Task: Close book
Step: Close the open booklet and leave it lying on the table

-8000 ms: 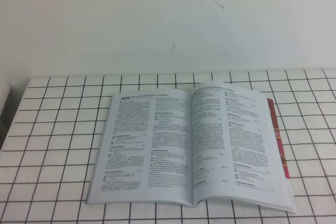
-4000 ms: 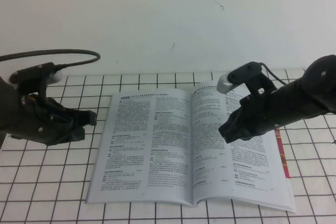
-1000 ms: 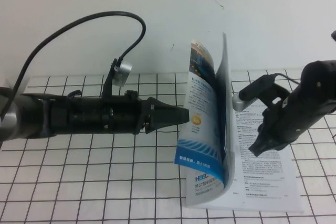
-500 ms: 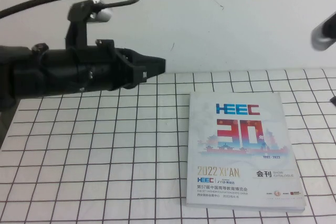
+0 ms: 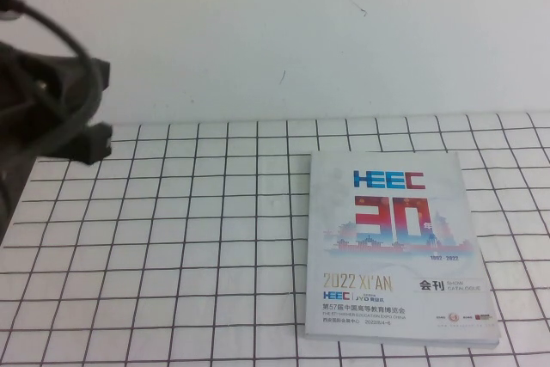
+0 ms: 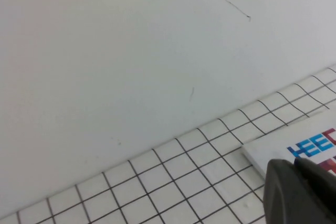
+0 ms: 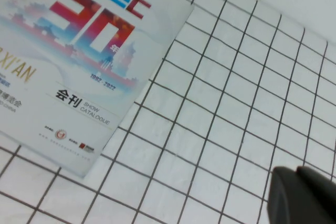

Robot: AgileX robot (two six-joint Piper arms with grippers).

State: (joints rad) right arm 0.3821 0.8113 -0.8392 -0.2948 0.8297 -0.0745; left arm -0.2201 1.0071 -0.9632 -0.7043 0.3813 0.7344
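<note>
**While both arms hang clear, the book lies shut on the table**

Because the task is to close the book, it looks finished. The book [image 5: 400,247] lies flat and closed on the checked table [image 5: 172,255], on the robot's right half, front cover up. The cover shows the letters HEEC in blue and a large red 30. Its long axis runs from the near edge toward the white wall [image 5: 258,32], with the bound edge on the robot's left.

In the high view the left arm [image 5: 51,109] is a dark blur at the far left edge, raised and well apart from the book. The left gripper [image 6: 296,192] shows only as a dark tip in its own wrist view, and whether it is open or closed cannot be told. It holds nothing. The book lies off to its right, one corner showing behind the tip.

The right gripper [image 7: 302,195] is outside the high view. Its wrist view shows another dark tip above bare table, several grid squares away from the book's cover. Its state cannot be told either, and it grasps nothing.

Judging by the book's place on the right half, the right arm is likely the nearer one, should any further touch be needed.
</note>
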